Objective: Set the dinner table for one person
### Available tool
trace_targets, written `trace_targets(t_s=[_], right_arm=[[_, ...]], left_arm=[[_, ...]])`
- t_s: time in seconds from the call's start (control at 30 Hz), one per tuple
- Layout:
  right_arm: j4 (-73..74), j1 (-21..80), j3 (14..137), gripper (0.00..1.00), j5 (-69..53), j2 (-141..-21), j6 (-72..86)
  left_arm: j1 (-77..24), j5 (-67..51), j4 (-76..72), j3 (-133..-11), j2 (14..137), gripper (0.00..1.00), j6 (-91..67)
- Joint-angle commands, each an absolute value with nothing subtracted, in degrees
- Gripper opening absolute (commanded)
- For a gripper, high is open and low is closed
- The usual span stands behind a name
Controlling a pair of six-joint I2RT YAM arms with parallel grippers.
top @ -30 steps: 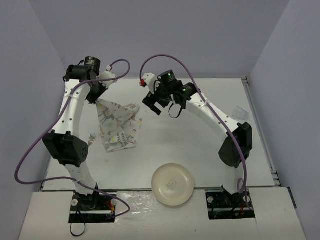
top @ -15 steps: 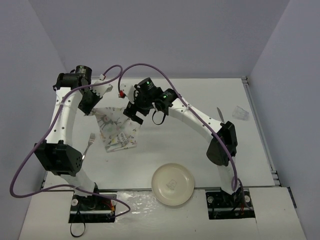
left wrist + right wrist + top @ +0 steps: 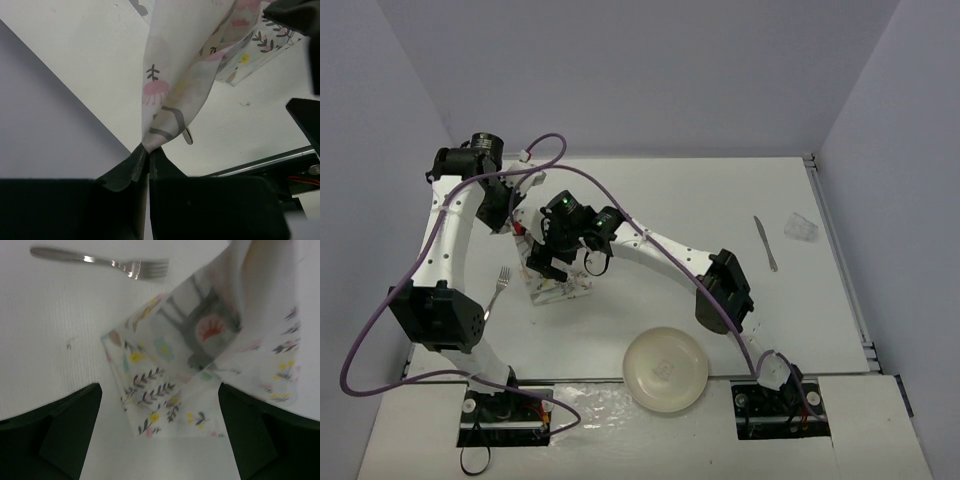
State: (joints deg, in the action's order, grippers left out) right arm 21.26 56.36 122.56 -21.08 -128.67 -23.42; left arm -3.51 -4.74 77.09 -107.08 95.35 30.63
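Placemat (image 3: 566, 290) mostly out of sight beneath right gripper (image 3: 548, 268)

Three plain, pale lavender-grey walls enclose the scene: a back wall (image 3: 640, 70), a left wall (image 3: 370, 160) and a right wall (image 3: 910, 200), each one flat colour and meeting at straight corners. Between them lies the dinner table (image 3: 720, 190), a flat matte white top that fills the space, with a thin metal rail (image 3: 841, 260) running along its right edge. The light is soft and even, casting only faint, blurred shadows on the white surface.
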Motion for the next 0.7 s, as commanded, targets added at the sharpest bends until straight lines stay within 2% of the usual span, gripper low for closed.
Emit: trace_targets(t_s=[0.0,0.43,0.67], right_arm=[[20.42,55.17,123.87,1.0,-22.47,-132.65,-22.03],[20.29,52.73,126.16,0.99,-25.3,-140.4,-22.53],[20.39,53.2,124.96,0.86,-26.33,-141.45,-22.02]], left_arm=[[-3.66,-6.53,80.06,-106.96,91.39,0.0,30.73],[-3.21,-7.8,82.25,-106.79,88.2,0.0,32.49],[-1.89,-7.73,81.91,-110.02,87.96,0.0,32.22]])
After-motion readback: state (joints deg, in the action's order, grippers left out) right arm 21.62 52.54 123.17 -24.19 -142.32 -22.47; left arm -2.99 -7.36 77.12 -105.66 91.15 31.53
